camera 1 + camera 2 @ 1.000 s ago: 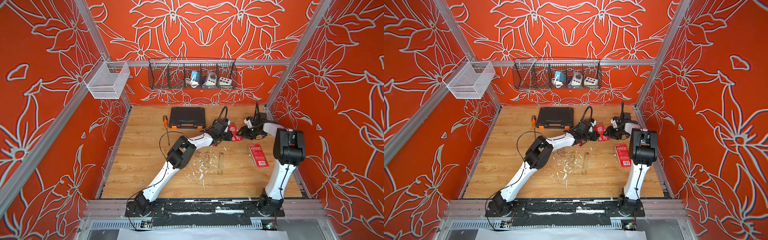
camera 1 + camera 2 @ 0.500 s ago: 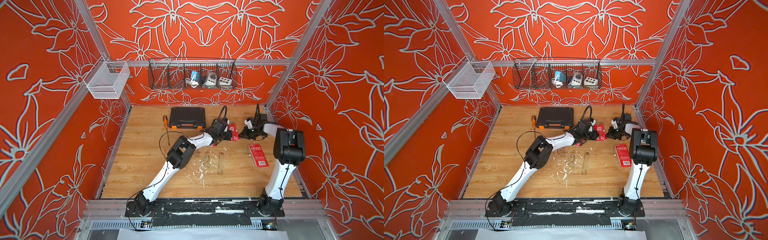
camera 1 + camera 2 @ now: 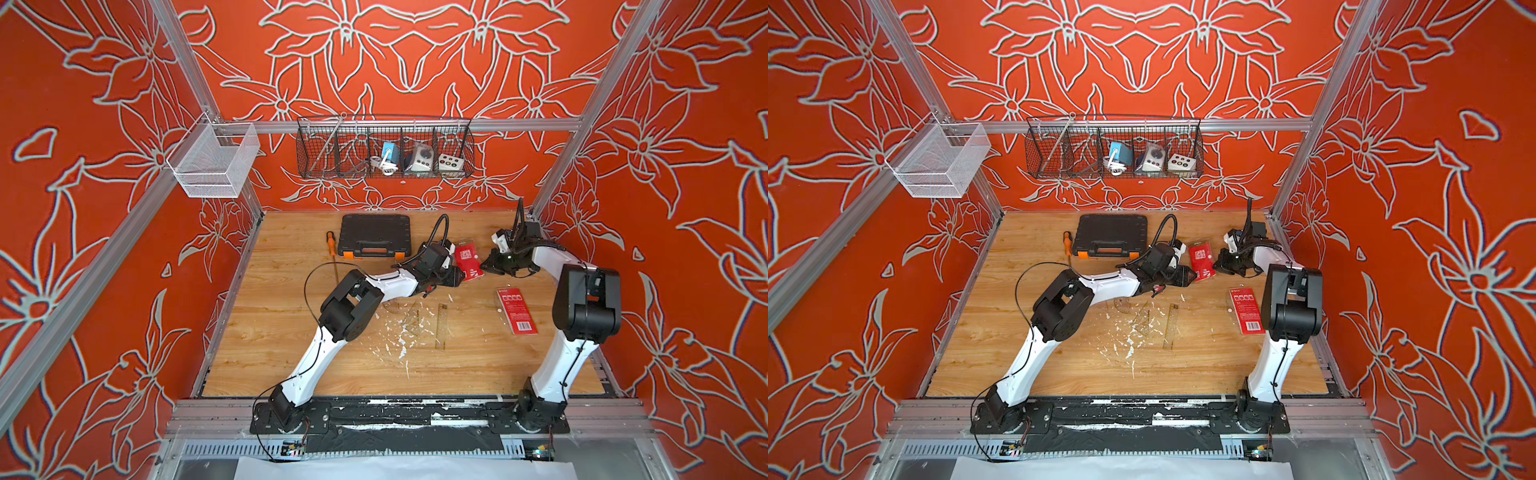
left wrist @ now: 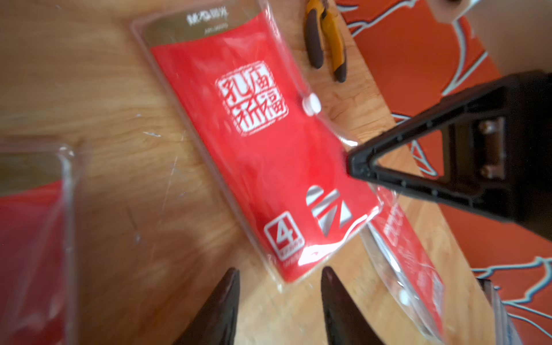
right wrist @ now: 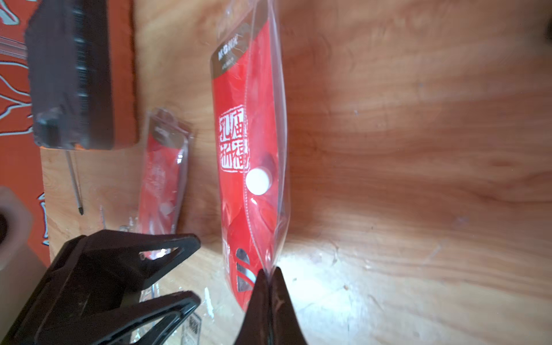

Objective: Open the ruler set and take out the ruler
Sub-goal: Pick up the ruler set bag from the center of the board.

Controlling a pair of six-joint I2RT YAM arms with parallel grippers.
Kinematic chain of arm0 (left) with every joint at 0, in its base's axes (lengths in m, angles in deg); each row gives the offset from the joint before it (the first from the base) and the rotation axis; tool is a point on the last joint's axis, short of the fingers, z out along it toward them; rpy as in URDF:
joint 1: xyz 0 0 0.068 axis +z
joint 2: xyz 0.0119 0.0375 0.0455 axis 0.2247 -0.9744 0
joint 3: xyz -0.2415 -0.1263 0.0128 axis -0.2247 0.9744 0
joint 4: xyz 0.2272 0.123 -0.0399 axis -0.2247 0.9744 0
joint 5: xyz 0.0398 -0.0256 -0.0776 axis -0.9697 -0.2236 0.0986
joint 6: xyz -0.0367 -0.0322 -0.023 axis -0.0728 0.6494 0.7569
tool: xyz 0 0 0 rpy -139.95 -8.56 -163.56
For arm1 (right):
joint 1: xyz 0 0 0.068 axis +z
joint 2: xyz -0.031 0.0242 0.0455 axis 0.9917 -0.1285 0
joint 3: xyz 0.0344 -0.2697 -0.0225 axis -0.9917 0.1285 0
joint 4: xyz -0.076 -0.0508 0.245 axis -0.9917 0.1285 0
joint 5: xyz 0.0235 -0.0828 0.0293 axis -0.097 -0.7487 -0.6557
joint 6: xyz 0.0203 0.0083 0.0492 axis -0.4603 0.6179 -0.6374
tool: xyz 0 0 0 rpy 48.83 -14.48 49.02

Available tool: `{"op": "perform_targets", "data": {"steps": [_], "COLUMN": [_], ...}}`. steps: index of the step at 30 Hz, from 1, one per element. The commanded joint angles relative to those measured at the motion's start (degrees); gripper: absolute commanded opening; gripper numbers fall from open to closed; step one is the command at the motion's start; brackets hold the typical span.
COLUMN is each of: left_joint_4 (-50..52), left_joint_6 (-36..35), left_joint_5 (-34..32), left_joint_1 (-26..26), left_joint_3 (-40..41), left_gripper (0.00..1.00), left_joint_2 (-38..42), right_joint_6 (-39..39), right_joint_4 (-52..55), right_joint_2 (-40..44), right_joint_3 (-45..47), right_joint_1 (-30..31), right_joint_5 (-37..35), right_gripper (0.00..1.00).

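The ruler set (image 3: 467, 259) (image 3: 1201, 261) is a red card in a clear plastic pouch with a white snap button (image 5: 258, 180), at the back of the wooden table between both arms. My right gripper (image 5: 270, 273) is shut on the pouch's clear plastic edge; in the left wrist view its finger (image 4: 358, 164) meets that edge. My left gripper (image 4: 280, 271) is open, its tips just short of the pouch's near corner (image 4: 286, 268) with nothing between them. The red card hides any ruler inside the pouch.
A second red pack (image 3: 516, 309) (image 3: 1248, 309) lies by the right arm. A loose clear ruler (image 3: 441, 326) and set squares (image 3: 409, 316) lie mid-table among white scraps. A black case (image 3: 374, 235) and an orange screwdriver (image 3: 331, 241) sit at the back.
My right gripper has shut on the ruler set's plastic edge. My left gripper has opened and let go of the set. Both arms have barely shifted.
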Motion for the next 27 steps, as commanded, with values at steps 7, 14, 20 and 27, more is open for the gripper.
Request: {"op": "perform_targets", "data": {"steps": [7,14,20,27], "left_joint_4": [-11.5,-22.96,-28.47,-31.74], "left_joint_6": [0.09,2.38,2.1,3.32], "left_joint_5": [1.04,4.21,6.93,9.48], "left_joint_1": [0.39,1.12,1.55,2.17], "left_joint_3": [18.36,33.45,40.82,43.98], "left_gripper": [0.54,0.58,0.61,0.62], "left_joint_2": [19.42,32.93,39.53,41.25], "right_joint_6": [3.09,1.99,-1.18,-4.3], "right_joint_4": [2.55,3.66,3.17,3.08], "right_joint_2": [14.2,25.38,34.83,39.59], "right_joint_3": [3.63,9.52,13.23,12.66], "right_joint_1": [0.26,1.67,5.69,11.84], "right_joint_5": [2.4,5.14,5.14,5.7], "right_gripper": [0.0,0.0,0.0,0.0]}}
